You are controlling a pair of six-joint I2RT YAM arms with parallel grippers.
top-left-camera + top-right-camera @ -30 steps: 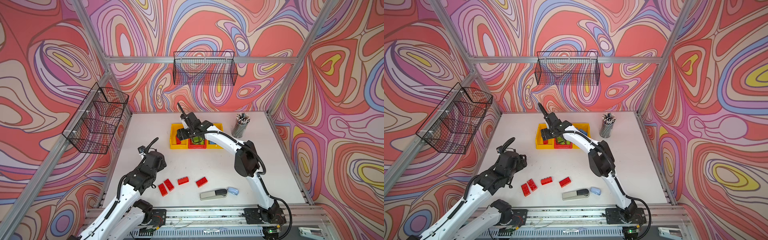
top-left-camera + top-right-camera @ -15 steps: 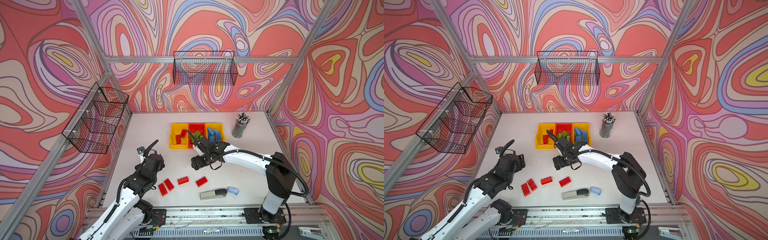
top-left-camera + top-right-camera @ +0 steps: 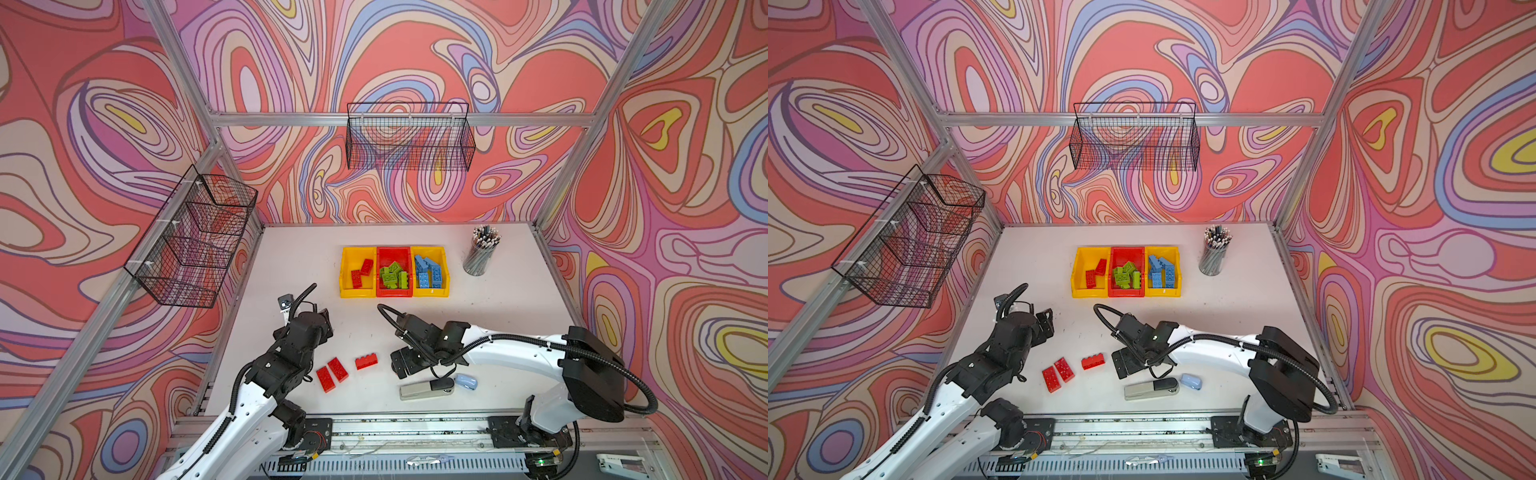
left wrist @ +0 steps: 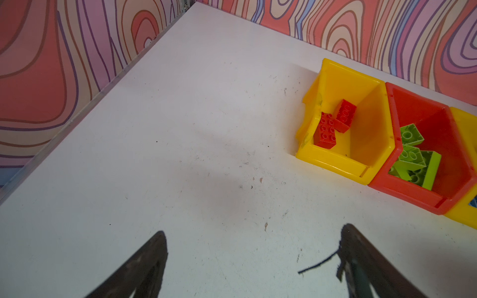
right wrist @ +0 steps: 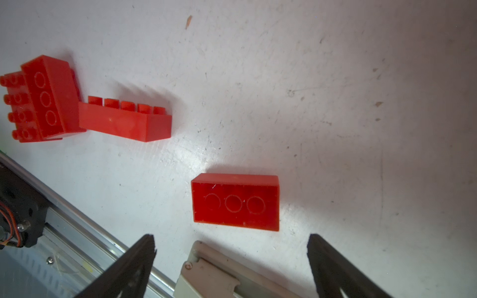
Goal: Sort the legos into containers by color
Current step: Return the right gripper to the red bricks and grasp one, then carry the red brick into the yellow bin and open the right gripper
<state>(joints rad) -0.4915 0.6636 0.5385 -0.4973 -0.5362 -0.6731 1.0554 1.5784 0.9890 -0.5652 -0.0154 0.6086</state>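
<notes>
Four red legos (image 5: 124,121) are lying loose on the table (image 3: 498,307), near its front. The right gripper (image 5: 231,237) is hovering, jaws spread wide, at the upturned lego (image 5: 235,203) beside the stapler (image 5: 211,278). The left gripper (image 4: 254,230) is hanging released and empty, and the containers (image 3: 394,293) are sitting farther back.

Three open plastic bins (image 3: 356,293): two yellow, one red. Red studded plastic bricks (image 5: 235,203): two in the bin left of the red bin (image 3: 394,293), four loose. Lime-green bricks (image 3: 392,276), light-blue bricks (image 3: 424,274): piled, count unclear.
</notes>
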